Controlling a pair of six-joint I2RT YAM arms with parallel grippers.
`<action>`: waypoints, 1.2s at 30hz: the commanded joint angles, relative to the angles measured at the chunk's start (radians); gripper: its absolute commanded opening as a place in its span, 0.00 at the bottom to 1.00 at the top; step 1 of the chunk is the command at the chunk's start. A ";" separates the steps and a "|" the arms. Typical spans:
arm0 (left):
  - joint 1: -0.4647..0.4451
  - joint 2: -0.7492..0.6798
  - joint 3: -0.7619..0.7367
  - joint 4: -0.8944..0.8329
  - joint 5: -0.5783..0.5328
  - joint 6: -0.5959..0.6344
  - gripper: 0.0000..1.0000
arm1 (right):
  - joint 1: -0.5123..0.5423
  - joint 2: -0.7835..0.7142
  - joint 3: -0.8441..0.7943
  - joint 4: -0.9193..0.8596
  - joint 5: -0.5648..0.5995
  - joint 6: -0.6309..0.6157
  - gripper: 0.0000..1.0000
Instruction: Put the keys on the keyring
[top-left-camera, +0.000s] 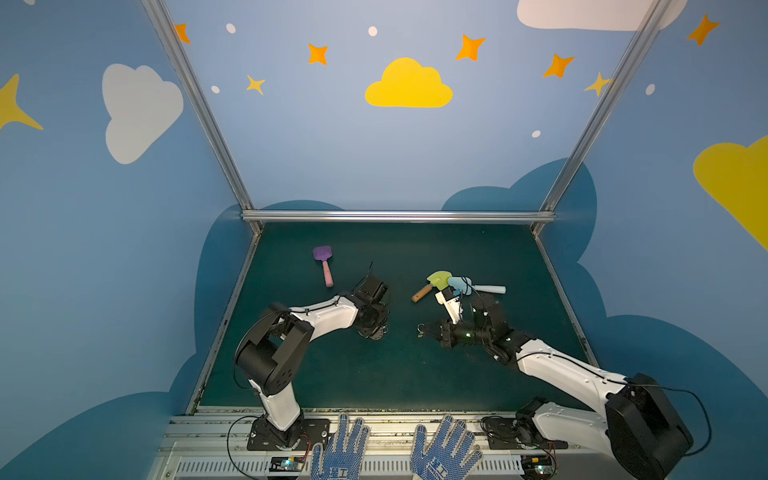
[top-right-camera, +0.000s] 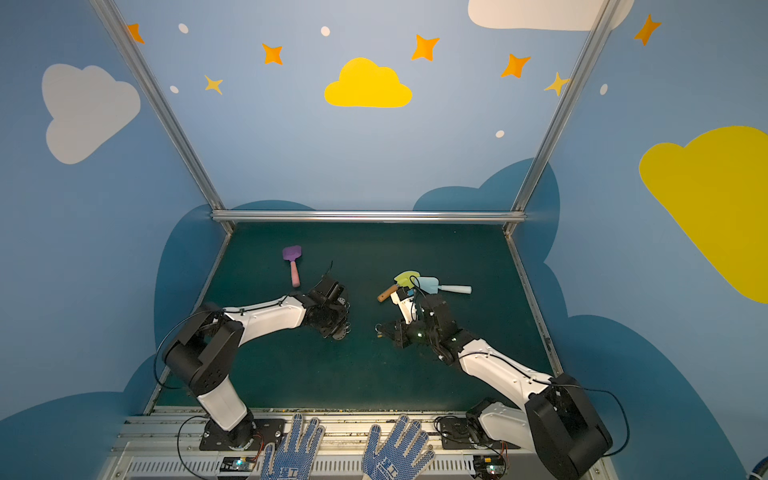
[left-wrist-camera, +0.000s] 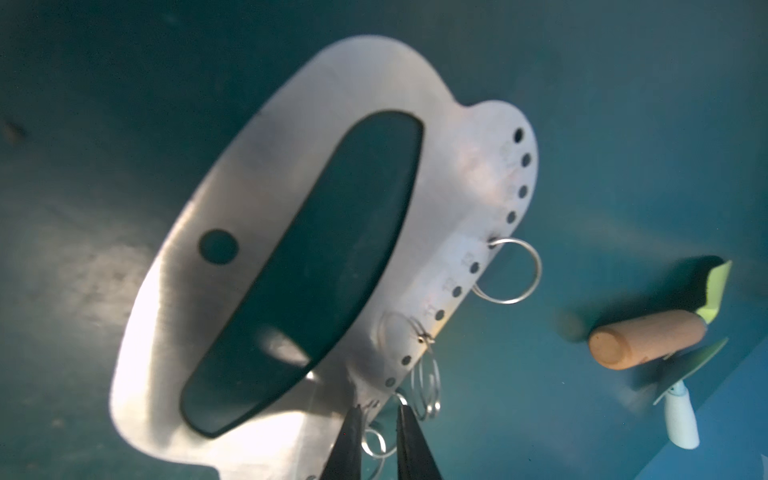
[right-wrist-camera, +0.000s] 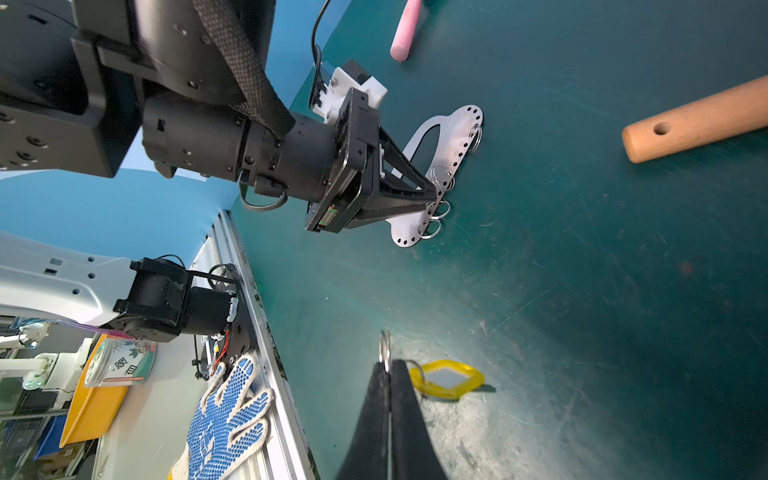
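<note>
Two grippers: right gripper (right-wrist-camera: 387, 365) clamps the keys (right-wrist-camera: 446, 378), left gripper (left-wrist-camera: 379, 415) narrowly parted astride a small ring (left-wrist-camera: 376, 444) on the keyring (left-wrist-camera: 299, 137)

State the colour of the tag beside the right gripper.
Yellow frame, pale centre on the tag; clearest in the right wrist view.

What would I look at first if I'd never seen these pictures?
Probably the shiny grey metal plate with the long cut-out, lying on the green table under the left gripper, whose tips straddle one of its little rings. Then the yellow plastic key tag, held by its small ring in the right gripper, over to the right.
</note>
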 joint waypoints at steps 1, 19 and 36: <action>-0.005 0.026 0.021 -0.020 0.006 0.008 0.22 | -0.002 0.007 0.002 0.015 -0.005 -0.008 0.00; -0.044 0.007 0.025 -0.033 -0.029 -0.055 0.40 | -0.004 0.002 0.008 0.004 -0.009 -0.015 0.00; -0.018 0.093 0.062 -0.079 -0.080 -0.011 0.20 | -0.022 -0.042 -0.017 -0.017 0.001 -0.019 0.00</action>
